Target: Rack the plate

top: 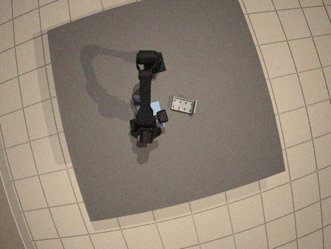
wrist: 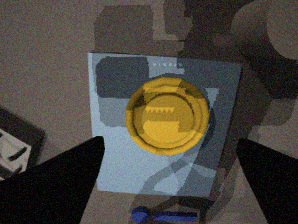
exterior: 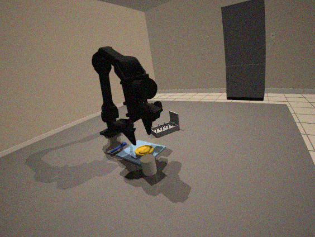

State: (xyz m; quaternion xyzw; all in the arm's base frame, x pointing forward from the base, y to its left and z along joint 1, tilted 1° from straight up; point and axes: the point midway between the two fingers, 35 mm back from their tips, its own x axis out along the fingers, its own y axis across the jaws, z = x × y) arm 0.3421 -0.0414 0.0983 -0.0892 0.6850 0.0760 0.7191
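My fingers (exterior: 131, 137) stand spread wide and grasp nothing, tips pointing down above the plate (wrist: 166, 113). The plate lies flat on the blue mat (wrist: 120, 163), apart from the rack (exterior: 165, 129), which stands well off to one side. My arm (exterior: 107, 84) arches up from its base and folds steeply down over the mat.
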